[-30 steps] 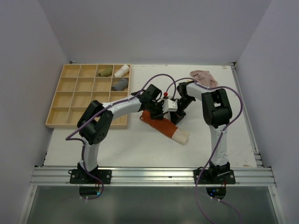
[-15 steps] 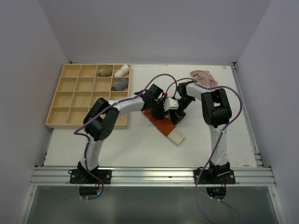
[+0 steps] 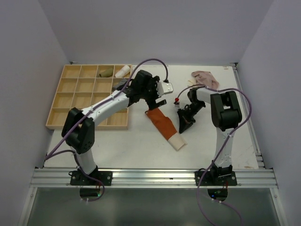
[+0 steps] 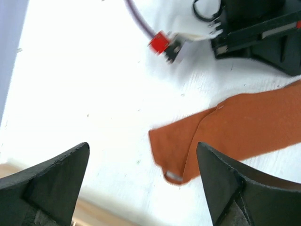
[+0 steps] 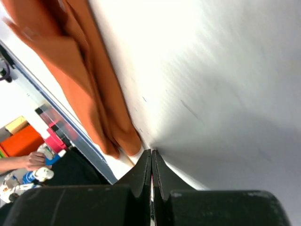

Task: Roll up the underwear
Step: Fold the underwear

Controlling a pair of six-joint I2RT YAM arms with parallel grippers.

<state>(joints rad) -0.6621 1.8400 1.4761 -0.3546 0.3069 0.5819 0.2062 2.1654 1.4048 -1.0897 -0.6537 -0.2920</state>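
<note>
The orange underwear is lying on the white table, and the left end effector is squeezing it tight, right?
Not quite. The orange underwear does lie on the white table, but the left end effector is not squeezing it. It is open, with its fingers wide apart above the cloth, and holds nothing. The left wrist view shows this.

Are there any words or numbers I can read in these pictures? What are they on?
None can be read.
The small pale tag at the corner of the rust-orange underwear is too blurred to read.
I see no print on the beige-pink underwear or the wooden tray.
</note>
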